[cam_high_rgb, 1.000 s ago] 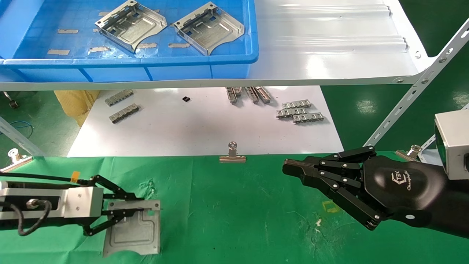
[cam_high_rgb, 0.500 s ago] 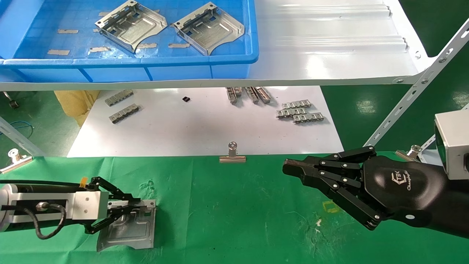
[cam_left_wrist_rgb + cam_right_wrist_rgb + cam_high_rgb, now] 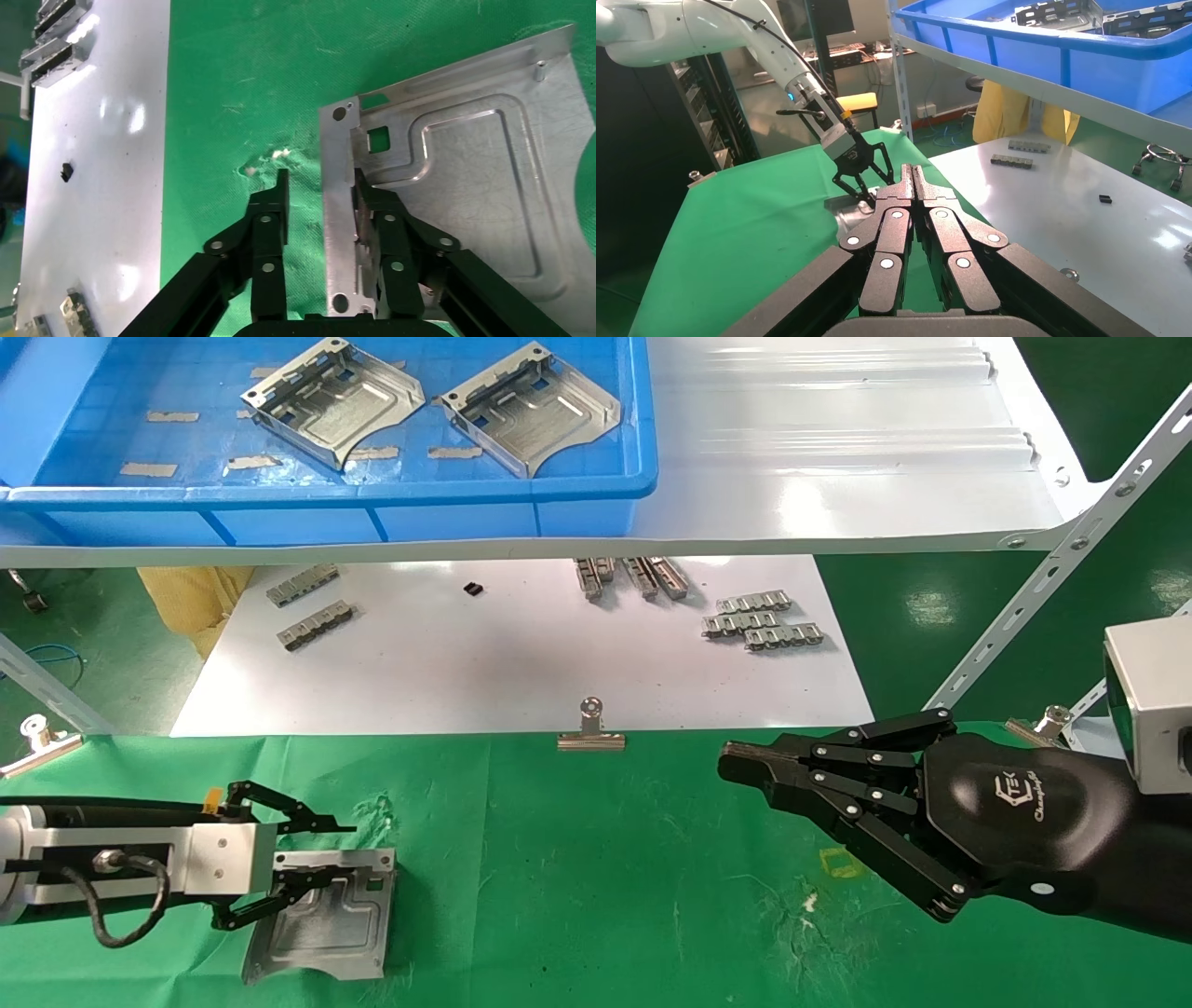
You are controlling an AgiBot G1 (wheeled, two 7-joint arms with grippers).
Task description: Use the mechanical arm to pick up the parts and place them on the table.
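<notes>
A silver stamped part [image 3: 321, 924] lies flat on the green cloth table [image 3: 596, 877] at the near left. My left gripper [image 3: 335, 850], the arm with the yellow cable tag, is open and straddles the part's raised rim. In the left wrist view the gripper [image 3: 320, 200] has one finger inside the part [image 3: 478, 196] against the rim and the other [image 3: 281, 200] off it over the cloth. Two more parts [image 3: 331, 402] [image 3: 531, 407] lie in the blue bin [image 3: 326, 495] on the shelf. My right gripper [image 3: 731, 768] is shut and empty above the table's right side, and it also shows in the right wrist view [image 3: 912, 175].
A silver binder clip [image 3: 590, 728] sits at the cloth's far edge. The glossy white board [image 3: 512, 654] behind holds several grey link strips [image 3: 764, 626]. The glossy white shelf [image 3: 838, 458] overhangs it, with a slanted metal brace [image 3: 1052, 570] at right.
My left gripper lowered the part onto the cloth, shifting slightly left, then opened its fingers off the rim. The right arm has not moved.
</notes>
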